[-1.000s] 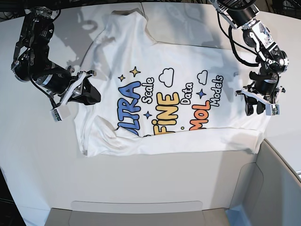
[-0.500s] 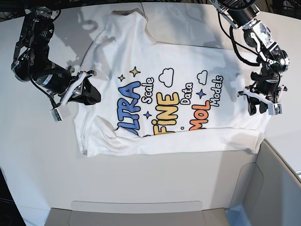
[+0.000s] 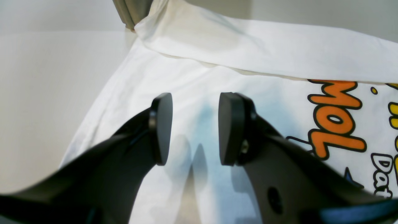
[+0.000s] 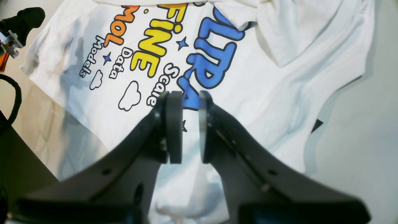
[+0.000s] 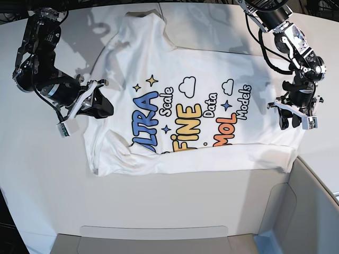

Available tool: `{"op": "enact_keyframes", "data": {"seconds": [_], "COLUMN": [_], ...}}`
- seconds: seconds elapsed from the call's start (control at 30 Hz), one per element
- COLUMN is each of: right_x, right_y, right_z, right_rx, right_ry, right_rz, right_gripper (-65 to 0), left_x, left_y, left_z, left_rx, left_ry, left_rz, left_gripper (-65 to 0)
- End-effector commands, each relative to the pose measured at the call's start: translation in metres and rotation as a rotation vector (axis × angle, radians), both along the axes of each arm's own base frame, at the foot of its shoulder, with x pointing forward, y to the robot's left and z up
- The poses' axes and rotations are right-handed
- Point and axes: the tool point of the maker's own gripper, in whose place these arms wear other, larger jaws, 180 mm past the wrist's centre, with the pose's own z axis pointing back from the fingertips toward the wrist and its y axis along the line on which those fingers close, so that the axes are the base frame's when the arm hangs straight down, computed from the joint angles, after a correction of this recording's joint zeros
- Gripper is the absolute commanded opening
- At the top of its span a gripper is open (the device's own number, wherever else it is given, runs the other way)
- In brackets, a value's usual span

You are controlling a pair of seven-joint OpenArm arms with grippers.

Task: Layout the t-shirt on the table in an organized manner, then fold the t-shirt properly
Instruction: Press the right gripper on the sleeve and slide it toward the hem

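Observation:
The white t-shirt (image 5: pixel 196 79) lies print up on the table (image 5: pixel 42 169), collar toward the view's left. Its near edge (image 5: pixel 212 159) is folded back over the lower part of the letters. My right gripper (image 5: pixel 103 108) hovers at the shirt's left edge. In its wrist view, the right gripper (image 4: pixel 190 124) is open by a narrow gap over the blue letters, holding nothing. My left gripper (image 5: pixel 290 120) hangs over the shirt's right edge. There the left gripper (image 3: pixel 195 127) stands open above plain cloth (image 3: pixel 248 53), beside the orange letters (image 3: pixel 335 118). A black neck label (image 4: pixel 317 125) peeks out.
A grey-white bin (image 5: pixel 312 211) fills the near right corner, and its rim (image 5: pixel 153 233) runs along the front edge. The shirt's folded corner rests close to the bin wall (image 3: pixel 130 12). Bare tabletop (image 3: pixel 46 77) shows beside the shirt.
The left gripper has stayed in place over the shirt's right edge. The right arm and the shirt look the same.

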Motion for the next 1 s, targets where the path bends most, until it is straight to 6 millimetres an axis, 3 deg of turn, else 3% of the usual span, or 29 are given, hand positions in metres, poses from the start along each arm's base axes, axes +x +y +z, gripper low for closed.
{"op": "enact_keyframes", "data": {"seconds": [0.0,0.17,0.5,0.63,0.77,0.97], "right_x": [0.007,0.022,0.063,0.081,0.095,0.11], "right_y": [0.0,-0.006,-0.044,-0.06,-0.073,-0.074], "right_z": [0.015,0.027,0.044,0.03,0.011,-0.015], "right_rx": [0.009,-0.026,-0.241,-0.32,-0.415,-0.47], "right_ry": [-0.056,-0.108,-0.199,-0.155,-0.095,-0.012], "right_rz": [0.0,-0.018,-0.153,-0.196,-0.219,-0.199], "right_gripper": [-54.9,-54.8,-54.8,-54.7,-54.7,-54.7], "left_x": [0.009,0.01,0.035,0.044,0.055,0.059], "left_y": [0.003,0.002,-0.035,-0.036,-0.051,-0.07], "left_z": [0.019,0.019,0.027,0.037,0.044,0.041], "left_rx": [0.018,0.018,0.025,0.026,0.031,0.034], "left_ry": [-0.062,-0.063,-0.081,-0.109,-0.125,-0.117], "left_rz": [-0.003,-0.006,-0.123,-0.124,-0.171,-0.225], "left_gripper": [-39.7,-39.6,-39.6,-39.6,-39.5,-39.5]}}
